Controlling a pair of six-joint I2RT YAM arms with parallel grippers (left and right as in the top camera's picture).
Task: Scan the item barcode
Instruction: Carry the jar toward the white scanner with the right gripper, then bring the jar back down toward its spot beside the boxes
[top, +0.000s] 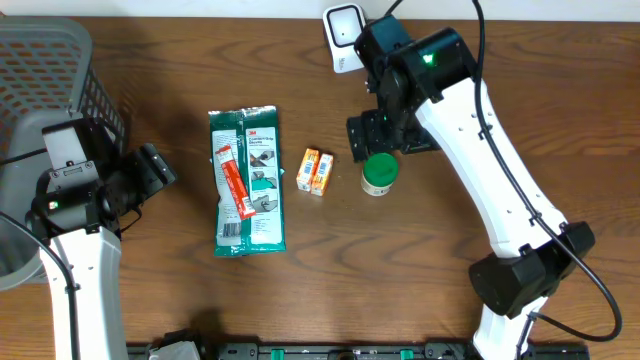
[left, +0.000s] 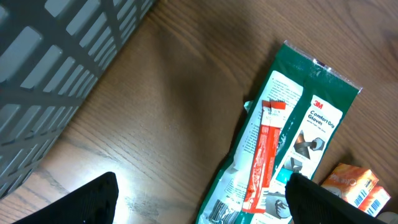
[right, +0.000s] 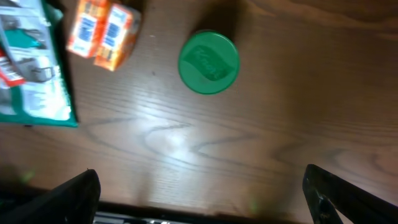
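Several items lie mid-table: a green glove packet (top: 250, 190) with a red-and-white tube (top: 233, 182) on top, a pair of orange boxes (top: 318, 171) and a green-lidded jar (top: 379, 176). A white scanner (top: 342, 35) stands at the back edge. My left gripper (top: 160, 172) is open, left of the packet and holding nothing. Its wrist view shows the packet (left: 311, 118), the tube (left: 264, 155) and a barcode (left: 219, 211) at the packet's near end, between wide dark fingers (left: 87, 202). My right gripper (top: 384, 138) hangs open just behind the jar (right: 208, 62), empty.
A grey mesh basket (top: 40, 70) fills the left rear corner, close behind my left arm, and shows as a lattice wall (left: 56, 68) in the left wrist view. The orange boxes (right: 102, 31) lie left of the jar in the right wrist view.
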